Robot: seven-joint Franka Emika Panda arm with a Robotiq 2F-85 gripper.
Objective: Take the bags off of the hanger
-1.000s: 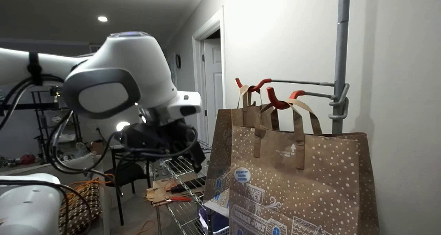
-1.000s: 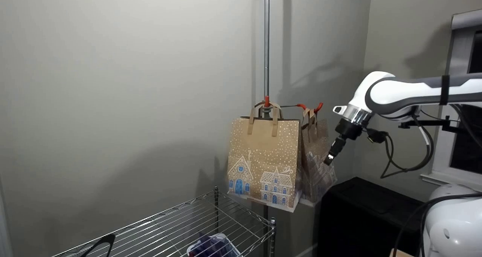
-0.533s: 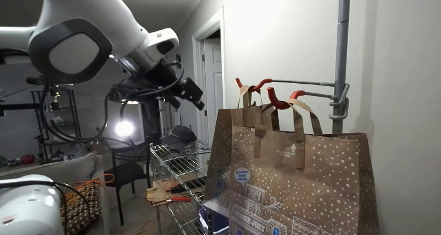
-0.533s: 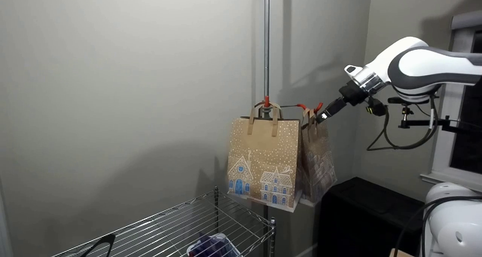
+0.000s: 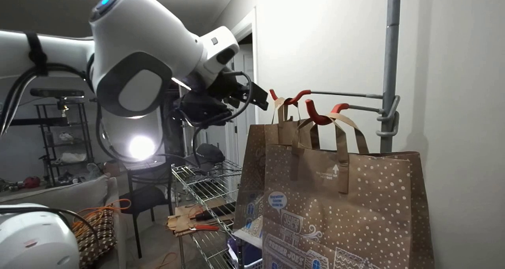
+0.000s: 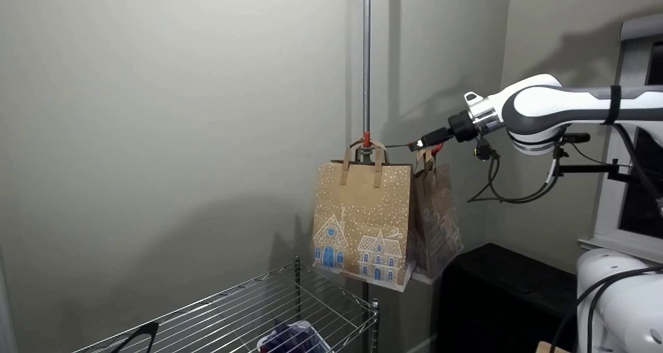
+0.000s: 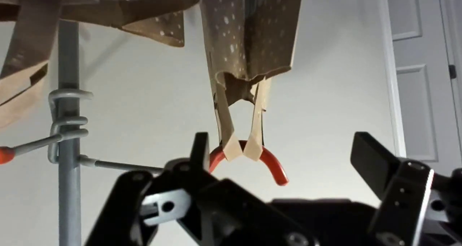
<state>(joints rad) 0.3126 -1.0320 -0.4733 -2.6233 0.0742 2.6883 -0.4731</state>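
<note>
We have our claw [image 7: 283, 146] spread, pinching nothing, presumably to straddle the paper handles [image 7: 226, 127]. Beyond it, both bags [image 6: 362, 208] hang by them on the hanger [image 5: 365, 109], its red hooks [image 7: 274, 166] curved upward, likely so nothing slips off.
</note>
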